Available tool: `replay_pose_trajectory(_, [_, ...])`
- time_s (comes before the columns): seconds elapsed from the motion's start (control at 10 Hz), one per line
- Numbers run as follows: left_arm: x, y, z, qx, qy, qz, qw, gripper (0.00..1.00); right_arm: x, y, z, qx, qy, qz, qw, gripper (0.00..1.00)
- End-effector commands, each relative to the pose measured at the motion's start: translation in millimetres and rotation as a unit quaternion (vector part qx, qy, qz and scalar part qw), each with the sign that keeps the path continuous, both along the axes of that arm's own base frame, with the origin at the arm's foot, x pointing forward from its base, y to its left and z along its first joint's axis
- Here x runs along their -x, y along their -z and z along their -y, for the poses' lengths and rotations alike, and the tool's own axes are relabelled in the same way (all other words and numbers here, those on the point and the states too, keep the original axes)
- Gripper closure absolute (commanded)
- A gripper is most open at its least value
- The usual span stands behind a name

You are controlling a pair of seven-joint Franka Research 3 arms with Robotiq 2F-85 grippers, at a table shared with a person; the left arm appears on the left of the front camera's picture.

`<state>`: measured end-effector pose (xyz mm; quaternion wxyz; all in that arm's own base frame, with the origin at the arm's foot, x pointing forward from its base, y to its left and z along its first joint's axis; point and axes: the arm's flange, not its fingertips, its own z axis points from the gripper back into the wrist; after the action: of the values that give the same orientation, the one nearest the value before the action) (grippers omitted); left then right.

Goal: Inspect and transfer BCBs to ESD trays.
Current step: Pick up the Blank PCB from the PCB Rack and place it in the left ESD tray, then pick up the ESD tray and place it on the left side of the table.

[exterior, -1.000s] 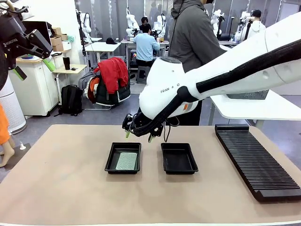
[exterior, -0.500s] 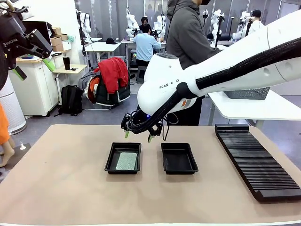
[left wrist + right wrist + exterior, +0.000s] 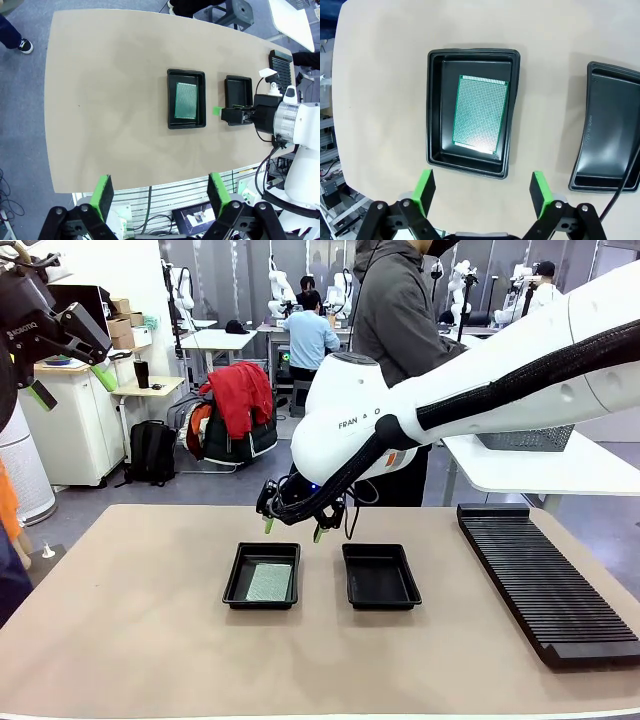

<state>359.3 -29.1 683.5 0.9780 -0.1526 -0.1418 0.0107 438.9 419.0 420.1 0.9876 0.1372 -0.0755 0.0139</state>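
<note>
Green pads of your right gripper (image 3: 293,530) stand spread and empty above the left ESD tray's (image 3: 234,585) far rim; one BCB (image 3: 270,582) lies flat inside it. That placement looks done; next, bring a board to the bare right tray (image 3: 381,578)

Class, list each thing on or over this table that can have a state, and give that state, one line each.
Left shallow black plastic tray: holds one board.
Pale green rectangular perforated board: lying flat in that tray.
Right shallow black plastic tray: empty.
Long black ribbed rack: slots empty.
Left gripper: open, empty, raised high above the table.
Right gripper: open, empty, above the left tray.
</note>
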Motion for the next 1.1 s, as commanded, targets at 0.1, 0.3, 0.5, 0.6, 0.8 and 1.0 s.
replay_pose_trajectory(0.1, [-0.7, 0.0, -1.5, 0.002, -0.001, 0.001, 1.000, 0.00, 0.4, 0.6, -0.1, -0.001, 0.001, 0.003, 1.000, 0.00])
replay_pose_trajectory(0.3, [-0.7, 0.0, -1.5, 0.002, -0.001, 0.001, 1.000, 0.00, 0.4, 0.6, -0.1, -0.001, 0.001, 0.003, 1.000, 0.00])
replay_pose_trajectory(0.5, [-0.7, 0.0, -1.5, 0.002, -0.001, 0.001, 1.000, 0.00, 0.4, 0.6, -0.1, -0.001, 0.001, 0.003, 1.000, 0.00])
replay_pose_trajectory(0.6, [-0.7, 0.0, -1.5, 0.002, -0.001, 0.001, 1.000, 0.00, 0.4, 0.6, -0.1, -0.001, 0.001, 0.003, 1.000, 0.00])
replay_pose_trajectory(0.8, [-0.7, 0.0, -1.5, 0.002, -0.001, 0.001, 1.000, 0.00, 0.4, 0.6, -0.1, -0.001, 0.001, 0.003, 1.000, 0.00])
replay_pose_trajectory(1.0, [-0.7, 0.0, -1.5, 0.002, -0.001, 0.001, 1.000, 0.00, -0.4, 0.0, 0.4, 0.000, 0.000, 0.000, 1.000, 0.00])
